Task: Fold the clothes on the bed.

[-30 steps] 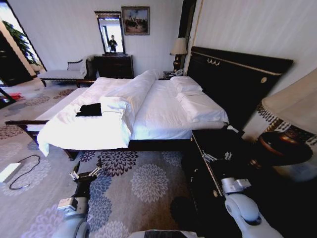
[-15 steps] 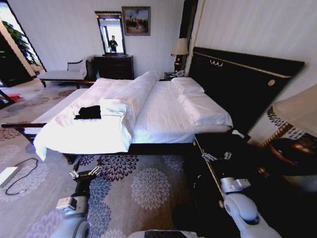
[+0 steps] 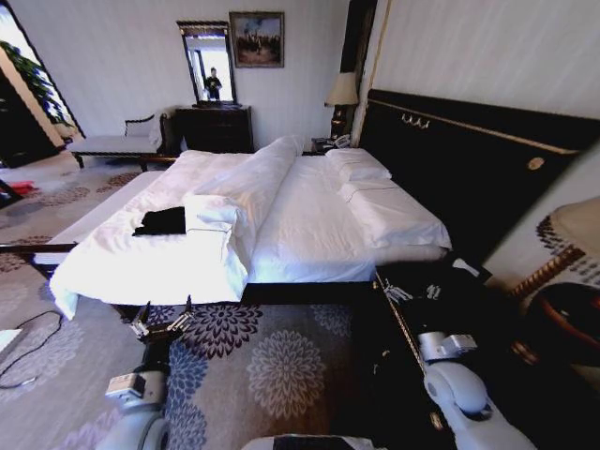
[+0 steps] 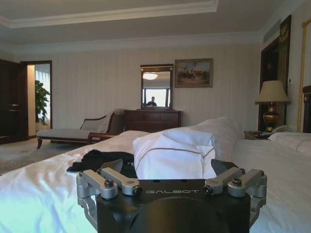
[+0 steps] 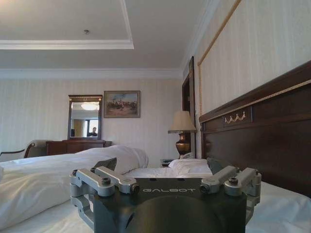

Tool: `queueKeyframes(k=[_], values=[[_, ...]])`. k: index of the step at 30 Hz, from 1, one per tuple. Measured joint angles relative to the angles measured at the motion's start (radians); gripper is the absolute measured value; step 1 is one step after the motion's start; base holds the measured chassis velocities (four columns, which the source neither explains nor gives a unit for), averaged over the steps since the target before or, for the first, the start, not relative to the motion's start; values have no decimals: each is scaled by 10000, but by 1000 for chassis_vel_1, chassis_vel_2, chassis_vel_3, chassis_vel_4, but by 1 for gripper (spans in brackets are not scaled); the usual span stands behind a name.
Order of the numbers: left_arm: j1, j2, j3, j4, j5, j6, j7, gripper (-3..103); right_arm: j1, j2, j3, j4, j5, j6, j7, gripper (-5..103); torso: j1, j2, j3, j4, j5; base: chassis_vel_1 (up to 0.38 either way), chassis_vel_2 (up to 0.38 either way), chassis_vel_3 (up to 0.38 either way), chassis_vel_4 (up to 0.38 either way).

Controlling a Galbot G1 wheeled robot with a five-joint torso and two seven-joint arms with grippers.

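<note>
T-shirt (image 3: pixel 161 221): black, soft, crumpled heap near the bed's foot end, just beside the folded-back duvet (image 3: pixel 216 211); unfolded.
bed (image 3: pixel 309 225): white, smooth bedding, dark headboard.
left claw (image 3: pixel 161 324): released, low over carpet, short of bed; likely approach pose.
right claw (image 3: pixel 412 293): released, by the nightstand, empty.

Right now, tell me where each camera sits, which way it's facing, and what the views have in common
Head view: high on the robot, looking down across the bed; left gripper and right gripper low in front, both open.
Left wrist view: behind the left gripper, level with the duvet, facing the black T-shirt.
Right wrist view: behind the right gripper, facing the far wall, headboard at the right.
All three share the mirror.
</note>
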Motion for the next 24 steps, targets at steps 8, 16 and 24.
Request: queueKeyframes(k=[8,16,24], values=[[-292,534,226,-15,-117,195,419,100,23,2,-75,-79,-77,-5,9,100,0,-1,0,1,-1,-233,223,225,-222],[-847,1031,149,318,-1017,185,1015,100,-128,78,-99,33,-205,-6,25,100,2,-1,1,-2,-3,-254,241,245,-253],[-1025,981,185,428,-1052,185,1010,100,-177,215,-127,-75,-350,40,101,100,3,-2,1,0,-1,-210,220,218,-217]])
